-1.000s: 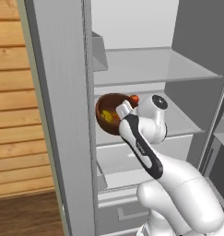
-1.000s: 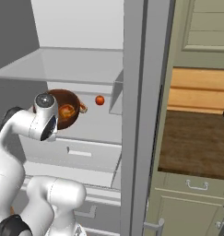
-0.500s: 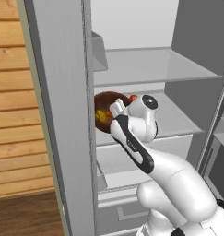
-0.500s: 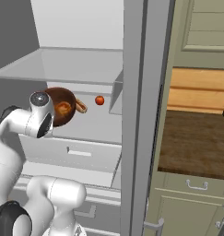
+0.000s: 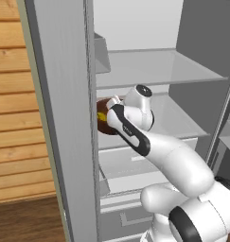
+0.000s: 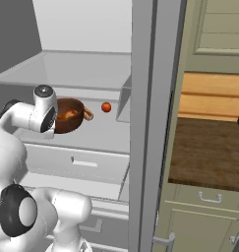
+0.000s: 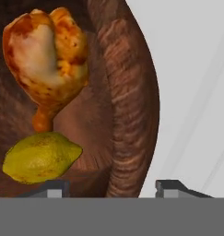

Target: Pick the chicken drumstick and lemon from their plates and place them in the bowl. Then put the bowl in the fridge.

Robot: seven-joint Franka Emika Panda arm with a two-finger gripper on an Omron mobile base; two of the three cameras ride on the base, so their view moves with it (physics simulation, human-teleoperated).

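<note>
The fridge (image 5: 64, 118) stands open, tall and grey, with pale shelves and drawers inside; in the left base view its near wall fills the foreground, and in the right base view its door edge (image 6: 150, 123) runs down the middle of the picture. Beside it are wooden panels (image 5: 17, 118) and a dark wood floor (image 6: 209, 152), with pale green cabinets (image 6: 209, 216) to the right in the right base view.

The white arm (image 5: 159, 151) reaches into the fridge at the middle shelf (image 6: 101, 133). On that shelf sits the bowl (image 6: 69, 114), dark reddish-brown wood, resting on the shelf's left part just in front of the arm's wrist. A small red-orange round item (image 6: 106, 107) lies on the same shelf to the bowl's right, apart from it.

In the hand view the bowl's rim (image 7: 132, 101) curves down the middle. Inside lie the chicken drumstick (image 7: 46, 60), glossy orange-brown with a pale patch, its narrow end pointing down toward the lemon (image 7: 39, 156), which lies just beside it.

The claw (image 7: 111, 189) is released: its two dark tips stand apart, one on each side of the bowl's rim, and whether either tip touches the wood cannot be told.
</note>
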